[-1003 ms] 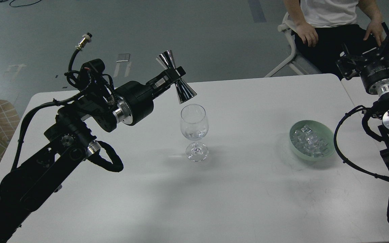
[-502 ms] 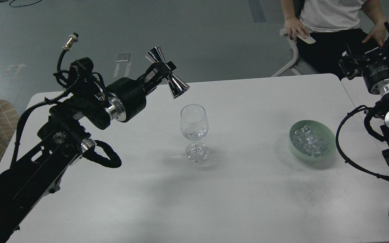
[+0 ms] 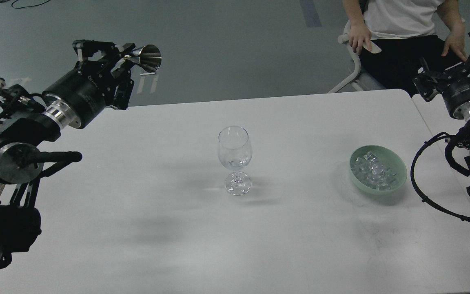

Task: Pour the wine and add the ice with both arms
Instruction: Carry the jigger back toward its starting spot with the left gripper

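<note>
A clear stemmed wine glass (image 3: 235, 157) stands upright at the middle of the white table (image 3: 259, 245). A small amount of clear wine (image 3: 235, 163) sits in its bowl. My left gripper (image 3: 127, 55) is far left, beyond the table's back edge, shut on a shiny metal jigger (image 3: 147, 57) lying roughly level, its open mouth showing. A green bowl (image 3: 398, 167) at the right holds a heap of clear ice cubes (image 3: 373, 171). My right gripper (image 3: 451, 67) is raised at the far right behind the bowl, its fingers spread and empty.
A seated person (image 3: 398, 24) in a white shirt is at the back right, hands near my right gripper. A white chair (image 3: 353, 65) stands by the table's far edge. A second table's edge (image 3: 426, 106) adjoins on the right. A checked seat shows at far left.
My left arm has drawn back to the left and up, away from the glass, taking the jigger with it and turning it level. My right gripper has barely moved. The person's hand shifted.
</note>
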You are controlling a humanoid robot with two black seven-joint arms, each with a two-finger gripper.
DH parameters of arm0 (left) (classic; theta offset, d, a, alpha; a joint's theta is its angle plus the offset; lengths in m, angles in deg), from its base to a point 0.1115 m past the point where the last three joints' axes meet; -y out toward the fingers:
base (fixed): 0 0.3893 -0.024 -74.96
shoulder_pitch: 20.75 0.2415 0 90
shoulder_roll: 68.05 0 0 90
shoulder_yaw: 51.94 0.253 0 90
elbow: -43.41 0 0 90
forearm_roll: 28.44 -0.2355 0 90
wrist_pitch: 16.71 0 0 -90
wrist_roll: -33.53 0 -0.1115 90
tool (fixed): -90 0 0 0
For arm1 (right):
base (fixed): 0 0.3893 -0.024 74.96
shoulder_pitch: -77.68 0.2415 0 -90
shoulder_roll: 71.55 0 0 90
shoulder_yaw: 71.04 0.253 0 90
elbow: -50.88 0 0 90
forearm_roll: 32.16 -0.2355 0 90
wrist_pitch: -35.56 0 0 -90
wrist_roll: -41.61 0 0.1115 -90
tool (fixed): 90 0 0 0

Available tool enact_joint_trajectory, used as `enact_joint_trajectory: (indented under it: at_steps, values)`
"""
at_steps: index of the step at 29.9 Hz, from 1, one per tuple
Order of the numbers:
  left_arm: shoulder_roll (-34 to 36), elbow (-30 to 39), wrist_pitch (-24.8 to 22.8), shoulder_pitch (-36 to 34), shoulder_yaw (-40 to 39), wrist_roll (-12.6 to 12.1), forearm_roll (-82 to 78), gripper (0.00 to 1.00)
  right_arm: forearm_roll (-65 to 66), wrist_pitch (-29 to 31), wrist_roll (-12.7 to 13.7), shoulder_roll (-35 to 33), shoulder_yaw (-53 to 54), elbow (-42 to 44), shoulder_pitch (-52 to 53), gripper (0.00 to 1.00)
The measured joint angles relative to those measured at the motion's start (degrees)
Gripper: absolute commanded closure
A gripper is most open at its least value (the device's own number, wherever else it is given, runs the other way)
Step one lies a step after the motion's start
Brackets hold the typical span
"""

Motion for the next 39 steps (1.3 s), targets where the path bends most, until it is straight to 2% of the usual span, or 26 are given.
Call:
enact_joint_trajectory:
  at_steps: [8,15,24,32,35,39]
  values:
    - [-1.6,-4.5,1.3,7.4,-9.5,0.0,13.5,0.95,0.0,-0.1,0.2,0.0,0.1,-0.4,-1.0,0.00]
    - [-4.3,-11.1,8.5,10.4,-13.5,0.0,20.3,0.96,0.0,-0.6,0.3,0.0,-0.2,-1.7,-2.1,0.00]
    - [-8.8,-14.2,14.9,11.0,-15.3,3.9,29.2,0.96,0.3,-1.1,0.4,0.2,-0.6,-2.5,-4.0,0.00]
    - [-9.1,-22.6,14.6,10.1,-17.9,8.4,36.7,0.96,0.3,-1.1,0.5,-1.7,-0.8,-2.9,-5.2,0.00]
    - [-9.1,-23.9,14.5,9.9,-18.9,10.8,39.5,0.96,0.4,-1.2,0.6,-2.7,-0.9,-2.9,-5.3,0.00]
    - [-9.4,-24.2,14.4,9.9,-19.3,12.0,42.3,0.96,0.6,-1.2,0.7,-3.9,-1.7,-2.9,-5.3,0.00]
